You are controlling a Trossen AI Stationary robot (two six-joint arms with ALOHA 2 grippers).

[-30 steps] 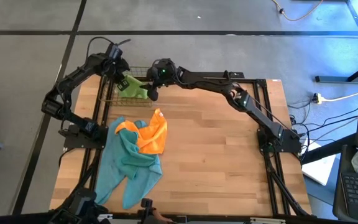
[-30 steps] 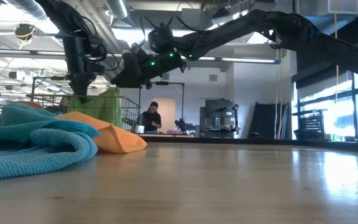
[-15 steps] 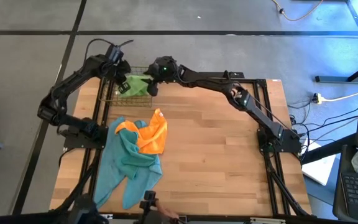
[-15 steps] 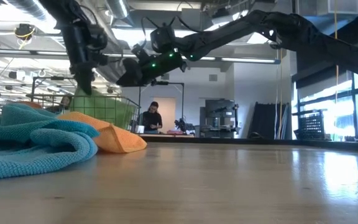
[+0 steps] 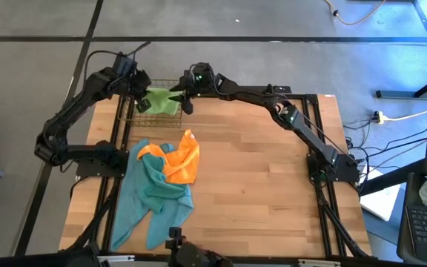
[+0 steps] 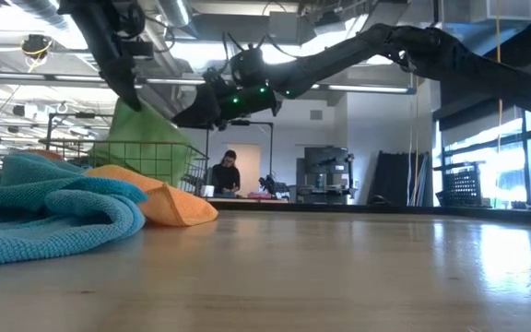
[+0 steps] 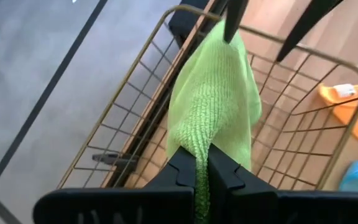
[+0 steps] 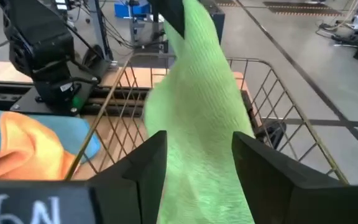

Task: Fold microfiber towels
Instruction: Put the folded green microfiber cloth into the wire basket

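Two pincers meet over the wire basket (image 5: 148, 113) at the far left corner of the tabletop (image 5: 258, 185). The left pincer (image 7: 197, 171) is clenched on one end of the lime green towel (image 5: 161, 101), which hangs stretched from its fingertips down into the basket. The right pincer (image 8: 194, 158) stands partly open just beside it, its fingers (image 8: 143, 163) either side of the same green cloth without pressing it. Nearer than both pincers, just in front of the basket, a crumpled teal towel (image 5: 153, 194) lies on the wood with the orange towel (image 5: 181, 159) heaped on its far edge. Behind the tabletop, a person (image 6: 225, 175) stands in the room.
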